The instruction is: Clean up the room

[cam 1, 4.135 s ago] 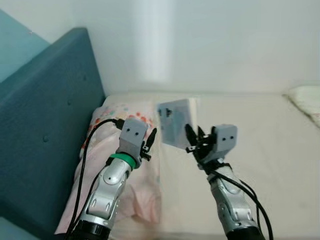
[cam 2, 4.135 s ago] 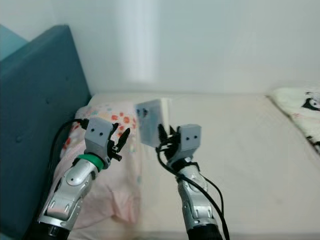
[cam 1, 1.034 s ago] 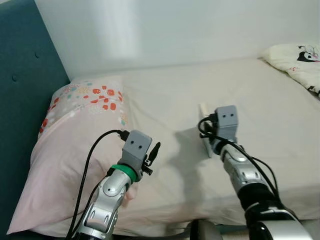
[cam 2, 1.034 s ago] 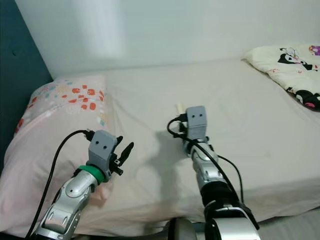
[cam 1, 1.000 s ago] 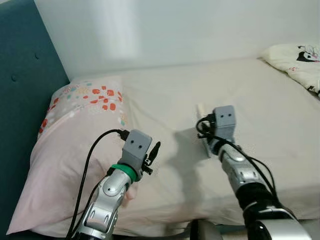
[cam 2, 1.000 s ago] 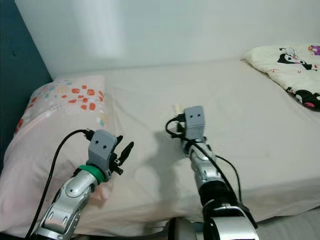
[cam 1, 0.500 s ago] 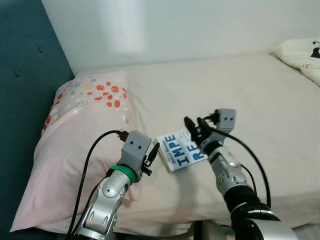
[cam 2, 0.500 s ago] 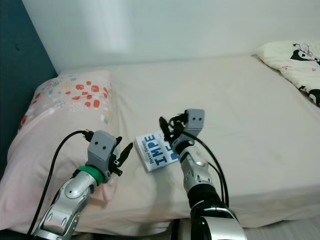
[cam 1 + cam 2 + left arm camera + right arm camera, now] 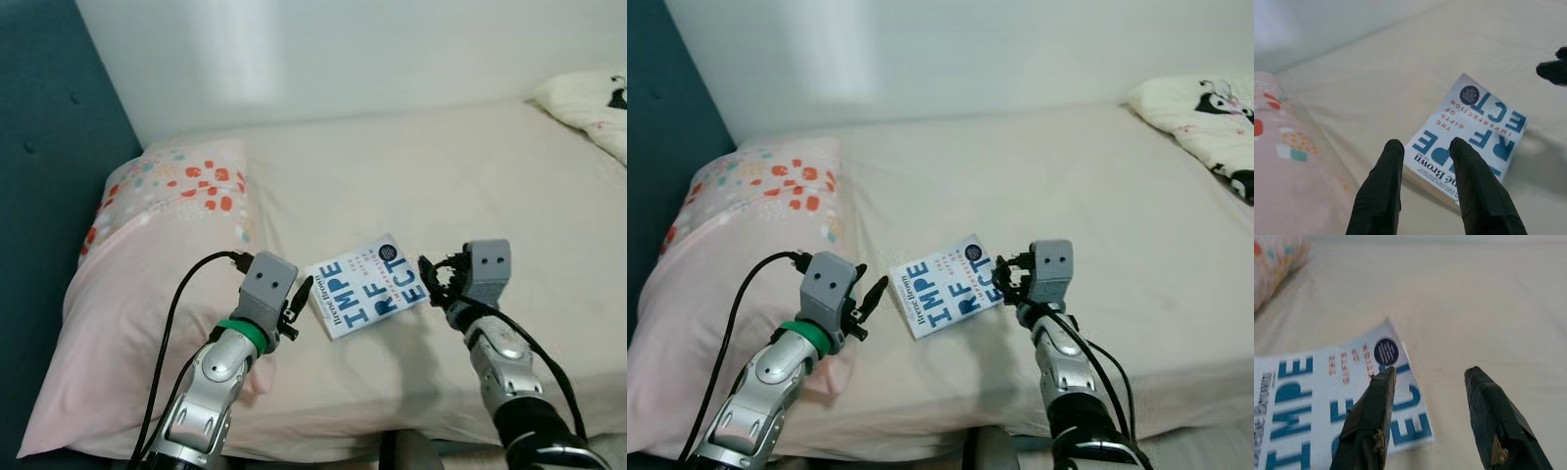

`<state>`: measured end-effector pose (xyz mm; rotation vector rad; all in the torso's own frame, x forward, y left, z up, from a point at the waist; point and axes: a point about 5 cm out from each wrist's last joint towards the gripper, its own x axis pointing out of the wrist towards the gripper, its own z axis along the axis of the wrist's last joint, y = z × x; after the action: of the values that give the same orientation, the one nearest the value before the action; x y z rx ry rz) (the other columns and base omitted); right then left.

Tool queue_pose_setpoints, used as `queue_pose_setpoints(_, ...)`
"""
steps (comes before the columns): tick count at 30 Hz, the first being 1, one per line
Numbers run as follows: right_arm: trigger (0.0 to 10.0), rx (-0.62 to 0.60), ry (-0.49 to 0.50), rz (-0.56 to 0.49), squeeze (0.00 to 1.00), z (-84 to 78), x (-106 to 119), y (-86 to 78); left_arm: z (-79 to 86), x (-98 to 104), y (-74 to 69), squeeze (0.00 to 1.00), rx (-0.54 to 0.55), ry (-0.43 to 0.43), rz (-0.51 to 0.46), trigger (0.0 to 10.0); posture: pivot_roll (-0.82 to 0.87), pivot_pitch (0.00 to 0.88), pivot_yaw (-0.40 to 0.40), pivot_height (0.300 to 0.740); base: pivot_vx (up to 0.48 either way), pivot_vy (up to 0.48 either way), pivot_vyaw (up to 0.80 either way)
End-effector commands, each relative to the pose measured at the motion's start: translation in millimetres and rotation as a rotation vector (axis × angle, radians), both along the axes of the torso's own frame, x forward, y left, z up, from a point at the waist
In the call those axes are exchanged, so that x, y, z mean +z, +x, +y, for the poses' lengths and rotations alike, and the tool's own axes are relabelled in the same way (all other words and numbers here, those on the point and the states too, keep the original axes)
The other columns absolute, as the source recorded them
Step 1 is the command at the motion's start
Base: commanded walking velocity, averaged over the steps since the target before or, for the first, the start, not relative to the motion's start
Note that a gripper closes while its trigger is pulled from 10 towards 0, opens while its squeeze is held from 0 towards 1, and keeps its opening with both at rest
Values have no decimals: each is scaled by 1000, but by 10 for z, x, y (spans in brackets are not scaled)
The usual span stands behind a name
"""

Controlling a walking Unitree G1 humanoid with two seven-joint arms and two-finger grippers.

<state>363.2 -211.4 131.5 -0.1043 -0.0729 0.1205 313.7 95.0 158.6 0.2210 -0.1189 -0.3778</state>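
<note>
- The white paperback book with blue lettering (image 9: 368,285) lies flat on the cream bedsheet (image 9: 411,176), between both grippers, beside the pink floral pillow (image 9: 147,255).
- The right gripper (image 9: 1432,423) hangs open and empty at the book's corner; the left gripper (image 9: 1422,147) is slightly parted, holding nothing.
- The book seems set down; the next move probably calls for going back to the book itself.

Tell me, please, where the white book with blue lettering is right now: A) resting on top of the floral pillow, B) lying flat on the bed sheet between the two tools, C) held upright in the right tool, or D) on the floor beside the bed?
B: the book lies flat, cover up, on the bed sheet, with the left tool on one side and the open right tool on the other, neither gripping it.
</note>
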Motion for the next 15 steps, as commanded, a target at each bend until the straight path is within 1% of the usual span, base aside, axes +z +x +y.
queue_pose_setpoints(1,10000,23,90,27,0,41,-47,10,151,5,-8,0,39,9,7,10000,-63,122,131,590,0,0,0)
queue_pose_setpoints(2,10000,23,90,27,0,41,-47,10,151,5,-8,0,39,9,7,10000,-63,122,131,590,0,0,0)
queue_pose_setpoints(3,10000,21,193,35,0,44,-50,21,176,23,-23,0,45,10,3,10000,-47,137,132,590,0,0,0)
queue_pose_setpoints(4,10000,21,193,35,0,44,-50,21,176,23,-23,0,45,10,3,10000,-47,137,132,590,0,0,0)
queue_pose_setpoints(5,10000,32,312,51,0,72,-71,30,194,38,-38,0,51,10,0,10000,-37,147,134,590,0,0,0)
queue_pose_setpoints(6,10000,32,312,51,0,72,-71,30,194,38,-38,0,51,10,0,10000,-37,147,134,590,0,0,0)
queue_pose_setpoints(7,10000,33,424,76,0,124,-116,37,211,55,-55,0,57,10,-2,10000,-24,160,136,590,0,0,0)
queue_pose_setpoints(8,10000,33,424,76,0,124,-116,37,211,55,-55,0,57,10,-2,10000,-24,160,136,590,0,0,0)
queue_pose_setpoints(9,10000,66,610,146,0,307,-249,29,244,99,-111,0,63,12,-5,10000,15,209,151,590,0,0,0)
queue_pose_setpoints(11,10000,66,610,146,0,307,-249,29,244,99,-111,0,63,12,-5,10000,15,209,151,590,0,0,0)
queue_pose_setpoints(12,10000,85,779,201,0,444,-351,15,282,130,-160,0,65,21,-2,10000,34,235,159,590,0,0,0)
queue_pose_setpoints(13,10000,91,847,217,0,480,-377,10,297,139,-175,0,67,24,1,10000,40,244,162,590,0,0,0)
queue_pose_setpoints(14,10000,91,847,217,0,480,-377,10,297,139,-175,0,67,24,1,10000,40,244,162,590,0,0,0)
queue_pose_setpoints(15,10000,92,892,230,0,502,-397,7,310,145,-186,0,69,27,3,10000,46,252,163,590,0,0,0)
